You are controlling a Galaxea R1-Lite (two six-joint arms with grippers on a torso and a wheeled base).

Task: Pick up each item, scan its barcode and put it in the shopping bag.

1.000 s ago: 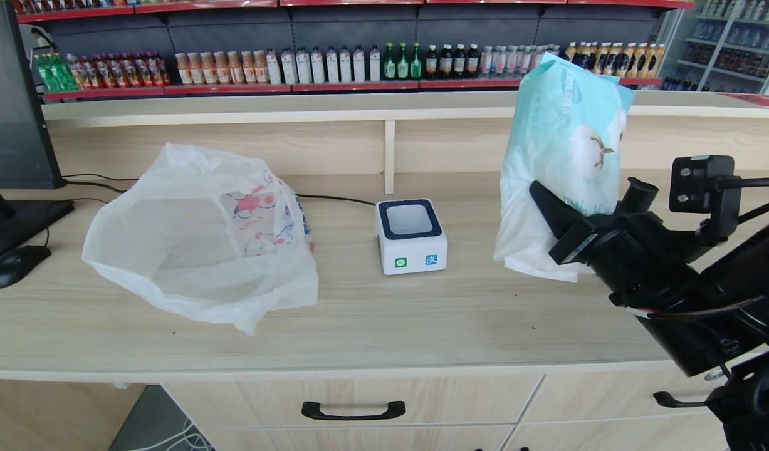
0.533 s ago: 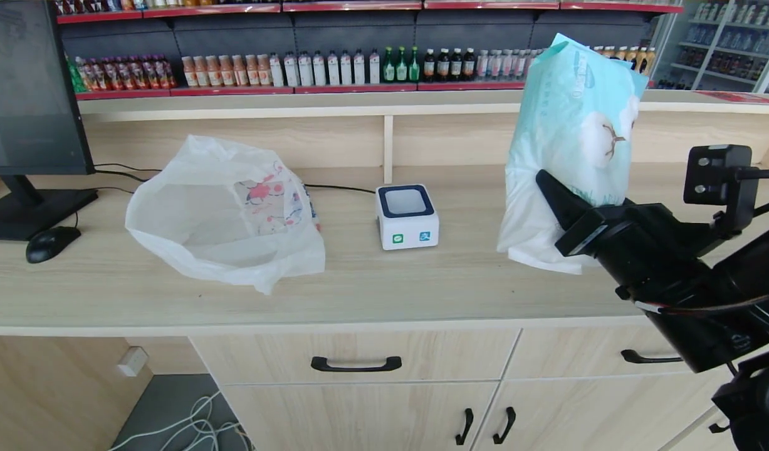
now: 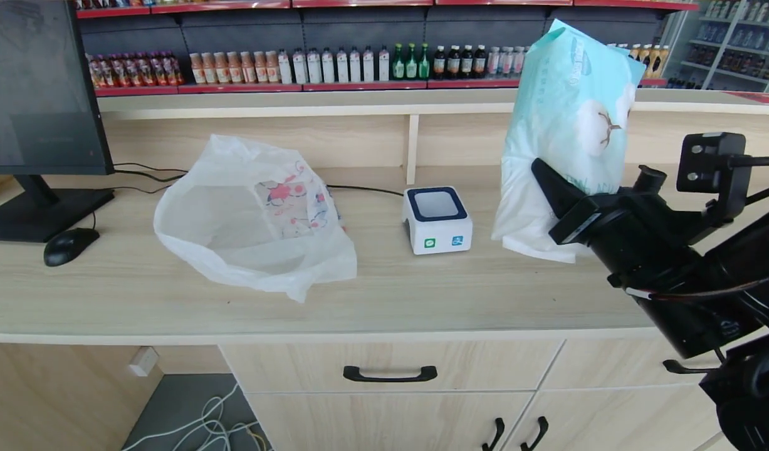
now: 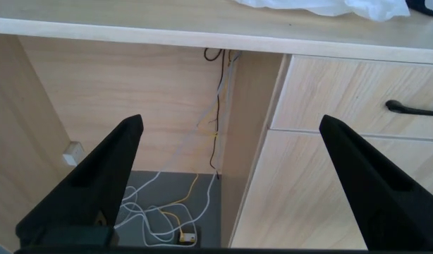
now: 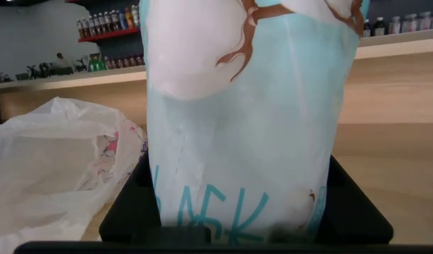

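Note:
A tall teal tissue pack [image 3: 572,106] with a cotton-flower print stands upright over the right part of the wooden counter [image 3: 422,294]. My right gripper [image 3: 556,194] is shut on its lower part, and the pack [image 5: 245,141] sits between the black fingers [image 5: 132,204]. Just left of it is the white and blue barcode scanner [image 3: 437,219]. The white plastic shopping bag [image 3: 246,225] lies open further left, and a red-flowered item [image 3: 290,200] shows through it. My left gripper [image 4: 230,176] is open and empty below counter height, facing the cabinet front.
A monitor [image 3: 39,88] and black mouse [image 3: 71,245] occupy the counter's left end. A cable [image 3: 365,189] runs behind the bag to the scanner. A raised ledge [image 3: 296,103] backs the counter, with bottle shelves beyond. Drawers with black handles [image 3: 389,374] are below.
The head view has shifted between frames. The tissue pack in my right gripper has come closer to the scanner; the gap between them has shrunk.

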